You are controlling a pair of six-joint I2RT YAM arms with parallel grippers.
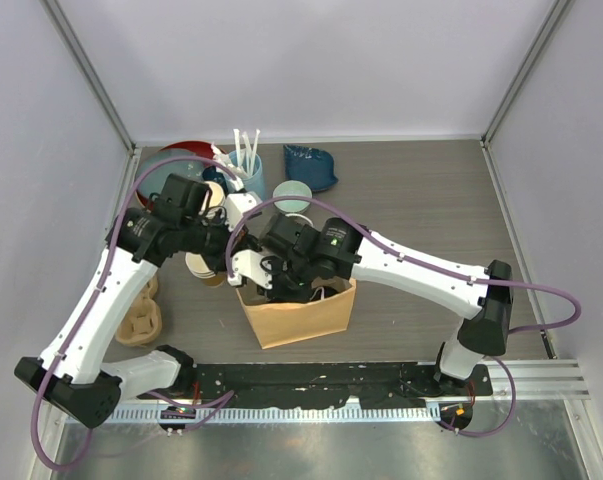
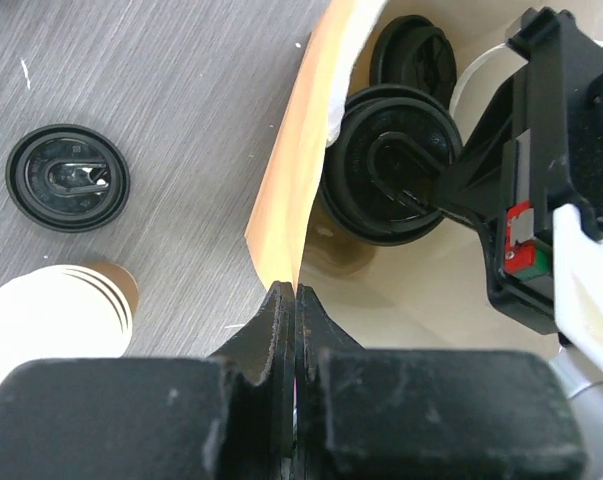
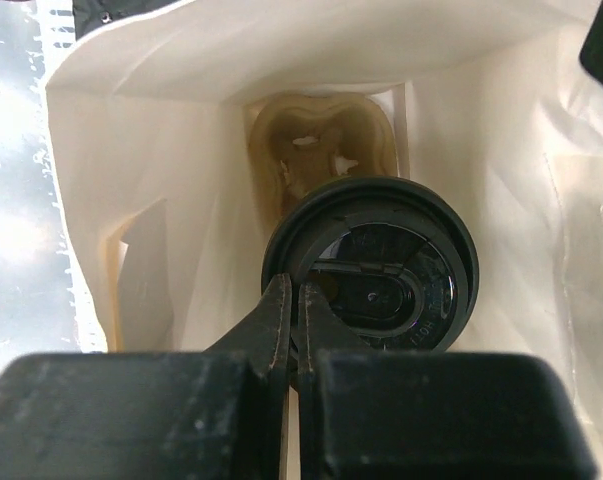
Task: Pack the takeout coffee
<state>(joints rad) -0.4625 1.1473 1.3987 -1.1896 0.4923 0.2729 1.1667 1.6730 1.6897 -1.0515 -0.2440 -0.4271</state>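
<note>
The left hand pinches the rim of the paper bag. Inside the bag, the right hand apparently clamps the lid of a lidded cup; only the left wrist view shows a second cup there.

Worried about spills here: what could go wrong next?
The right gripper pinches a cup by its lid rim only, inside the bag; the lid could pop off or the cup could tip. The other cup stands close by and might get knocked. The left gripper holds just the bag's edge; a slip could let the mouth sag.
</note>
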